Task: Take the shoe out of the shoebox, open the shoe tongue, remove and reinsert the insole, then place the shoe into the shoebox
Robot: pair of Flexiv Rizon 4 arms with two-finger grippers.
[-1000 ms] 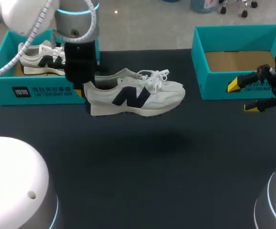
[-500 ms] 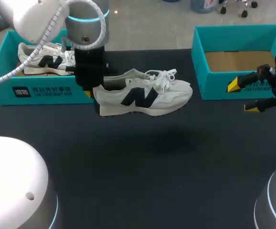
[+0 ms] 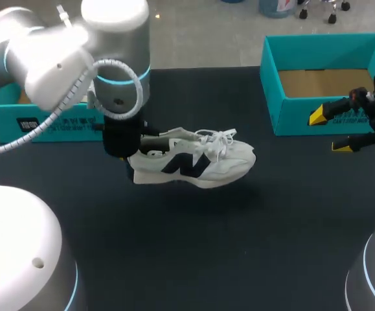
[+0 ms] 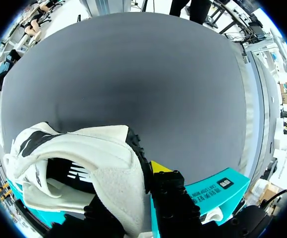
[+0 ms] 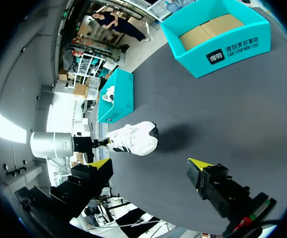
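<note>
A white sneaker (image 3: 197, 162) with a dark side logo hangs just above the dark table, toe pointing right. My left gripper (image 3: 130, 170) is shut on its heel; in the left wrist view the heel collar of the sneaker (image 4: 108, 173) sits clamped between the fingers, one yellow fingertip (image 4: 158, 167) showing. The teal left shoebox (image 3: 41, 123) lies behind the left arm, mostly hidden. At the far right my right gripper (image 3: 329, 132) stands open with nothing in it, in front of the other teal shoebox (image 3: 274, 84). Ahead of my right gripper (image 5: 149, 165), the sneaker (image 5: 133, 139) shows at a distance.
The right shoebox (image 5: 217, 42) holds only a brown cardboard floor. The left shoebox (image 5: 118, 96) holds a second white shoe (image 5: 107, 93). Bare dark tabletop (image 3: 239, 246) stretches across the middle and front.
My left arm has carried the sneaker away from the left shoebox, toward the table's front and lower. The right arm has not moved.
</note>
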